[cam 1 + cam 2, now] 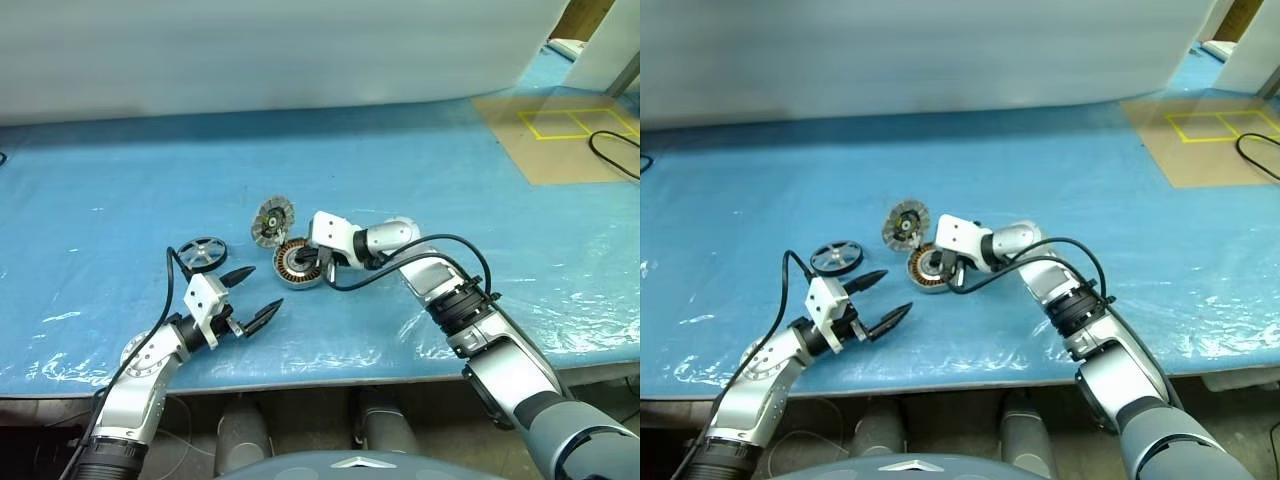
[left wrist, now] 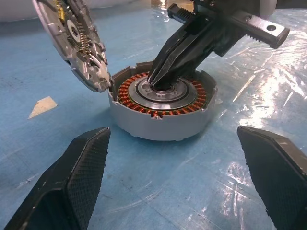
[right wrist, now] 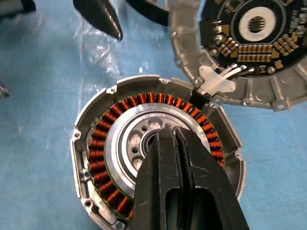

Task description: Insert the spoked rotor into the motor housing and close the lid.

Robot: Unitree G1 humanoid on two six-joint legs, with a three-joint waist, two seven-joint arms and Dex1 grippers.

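- Right gripper [image 3: 175,132], fingers pressed together, tips sit in the housing [image 1: 297,264] centre.
- Lid [image 1: 270,221] leans open at the housing's rim.
- Left gripper [image 1: 251,296] spread wide, empty, near the rotor [image 1: 203,252].

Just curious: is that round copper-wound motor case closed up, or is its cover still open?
Open. The lid stands tipped up beside the motor housing, leaving its copper windings bare.

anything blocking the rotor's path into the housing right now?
Yes. The right end effector, shut, has its tips planted in the centre of the motor housing, right where the spoked rotor must seat. The lid is open and tilted up beside the housing, not over the opening.
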